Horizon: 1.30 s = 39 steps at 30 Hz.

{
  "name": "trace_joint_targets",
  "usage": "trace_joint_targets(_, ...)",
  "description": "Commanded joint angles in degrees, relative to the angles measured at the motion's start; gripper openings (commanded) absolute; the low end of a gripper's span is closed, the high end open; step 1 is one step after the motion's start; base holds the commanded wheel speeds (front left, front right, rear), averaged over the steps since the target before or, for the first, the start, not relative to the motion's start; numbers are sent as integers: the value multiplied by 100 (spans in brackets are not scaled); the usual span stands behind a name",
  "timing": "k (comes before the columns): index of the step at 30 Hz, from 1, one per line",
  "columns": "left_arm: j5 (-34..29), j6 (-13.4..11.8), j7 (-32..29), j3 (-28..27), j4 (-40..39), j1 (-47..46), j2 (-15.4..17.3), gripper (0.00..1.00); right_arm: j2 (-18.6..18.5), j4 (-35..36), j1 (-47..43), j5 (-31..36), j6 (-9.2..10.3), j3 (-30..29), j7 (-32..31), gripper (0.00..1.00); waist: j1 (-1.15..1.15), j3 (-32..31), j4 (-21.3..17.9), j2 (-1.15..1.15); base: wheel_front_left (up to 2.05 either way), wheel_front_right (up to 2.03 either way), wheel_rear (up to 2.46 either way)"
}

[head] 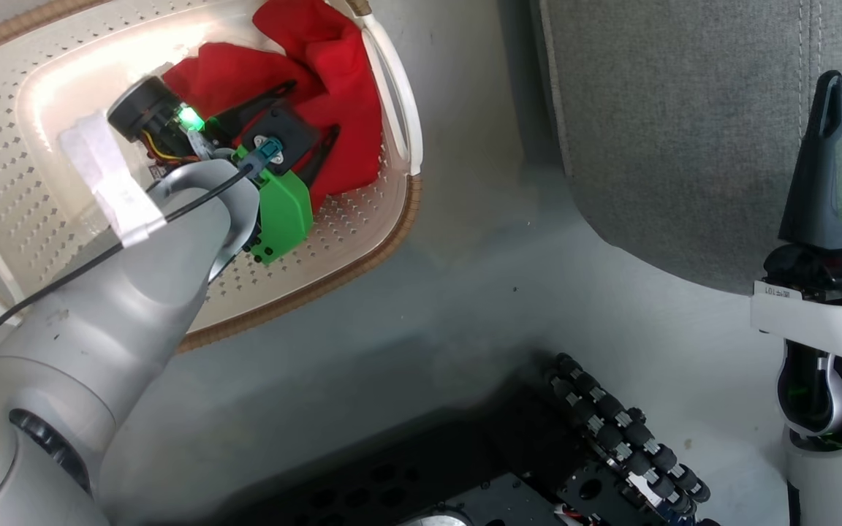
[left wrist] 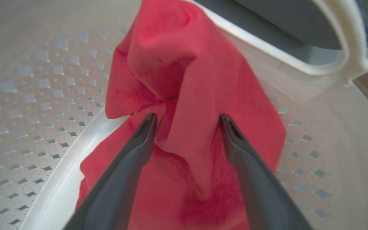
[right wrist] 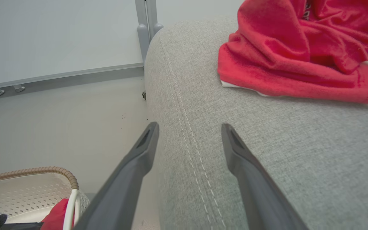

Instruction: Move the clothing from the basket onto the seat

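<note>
The left pincer was spread around red clothing in the basket; contact was unclear. Beyond the spread right pincer, a second garment, cropped, lay on the seat.

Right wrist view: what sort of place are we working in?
Likely an indoor test room dressed as a living space: a grey upholstered seat, a laundry basket on a smooth grey floor, and a plain white panel wall.
</note>
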<state>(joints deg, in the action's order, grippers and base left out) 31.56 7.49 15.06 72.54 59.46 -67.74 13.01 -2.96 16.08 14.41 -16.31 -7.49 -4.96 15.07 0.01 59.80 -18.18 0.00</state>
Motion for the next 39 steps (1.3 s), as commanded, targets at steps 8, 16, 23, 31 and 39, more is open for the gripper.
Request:
trace_joint_targets(8, -449, -1, -778, 80, 279, -333, -230, 100, 9, -8, -168, -106, 0, 172, 15, 100, -1, 61, -154, 0, 0, 0, 0)
trace_joint_targets(16, -747, -1, -1836, 78, 496, -425, -186, 100, 9, -18, -397, -182, 0, 295, 15, 100, -1, 77, -281, 0, 0, 0, 0)
trace_joint_targets(23, -835, -1, -2493, 80, 484, -320, -33, 100, 10, 34, -540, -112, 0, 349, 15, 100, -1, 96, -264, 0, 6, 6, 6)
trace_joint_targets(31, -624, -1, -2497, 80, 347, -274, 49, 100, 9, 92, -631, -1, 0, 408, 15, 100, -1, 164, -179, 0, 5, 5, 5)
trace_joint_targets(39, -638, -1, -2736, 81, 233, -174, 89, 0, 9, 163, -699, 82, 0, 399, 15, 100, -1, 199, -111, 0, 1, 1, 1)
